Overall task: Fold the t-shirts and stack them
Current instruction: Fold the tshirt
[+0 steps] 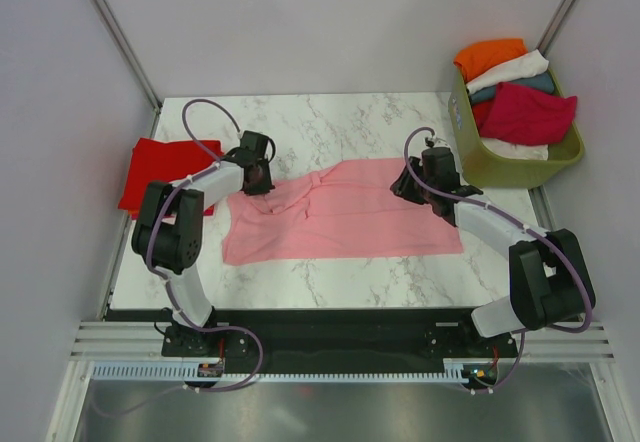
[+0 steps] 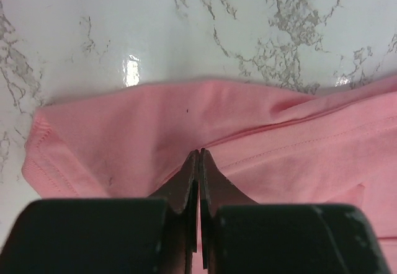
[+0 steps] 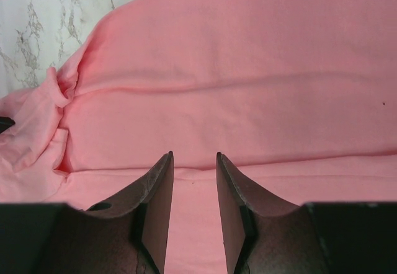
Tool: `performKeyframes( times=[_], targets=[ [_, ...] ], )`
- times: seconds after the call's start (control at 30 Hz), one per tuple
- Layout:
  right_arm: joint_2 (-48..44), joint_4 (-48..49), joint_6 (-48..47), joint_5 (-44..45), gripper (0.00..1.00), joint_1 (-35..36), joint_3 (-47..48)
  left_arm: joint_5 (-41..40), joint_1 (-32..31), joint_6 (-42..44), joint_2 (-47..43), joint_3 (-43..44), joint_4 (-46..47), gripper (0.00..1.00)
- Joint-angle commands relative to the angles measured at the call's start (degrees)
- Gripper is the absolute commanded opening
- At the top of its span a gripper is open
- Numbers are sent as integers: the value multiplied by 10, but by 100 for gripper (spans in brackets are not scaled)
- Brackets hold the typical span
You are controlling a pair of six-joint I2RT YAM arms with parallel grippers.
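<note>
Pink t-shirt (image 1: pixel 345 217) lies spread on the table (image 1: pixel 330 122), left gripper (image 2: pixel 199 156) clamped on its far-left sleeve, right gripper (image 3: pixel 193 162) part-open and empty over the far-right edge; grasping for a first fold, the right must pinch next.

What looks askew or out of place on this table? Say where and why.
The pink t-shirt lies rumpled, bunched into folds at its far left corner instead of flat. The red t-shirt seems to overhang the left edge of the table.

White arm links (image 1: pixel 215 180); black joints (image 1: pixel 168 227); lilac cables (image 1: pixel 208 101); dark tapered claws (image 3: pixel 193 159).
</note>
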Motion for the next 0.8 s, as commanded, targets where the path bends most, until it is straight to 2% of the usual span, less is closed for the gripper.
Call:
performKeyframes(
  times=[0.0, 0.03, 0.17, 0.5, 0.77],
  targets=[
    [-4, -11, -5, 19, 42, -5, 26, 3, -1, 8, -46, 8, 1, 2],
    [-2, -15, -4, 32, 42, -9, 32, 4, -1, 8, -53, 3, 2, 2],
    [20, -35, -9, 73, 55, -16, 66, 1, -1, 5, -99, -16, 11, 2],
    [124, -96, -43, 205, 56, -32, 200, -35, -1, 19, -190, -38, 65, 2],
    [216, -141, -71, 299, 56, -64, 299, -69, -1, 44, -149, 23, 71, 2]
  ],
)
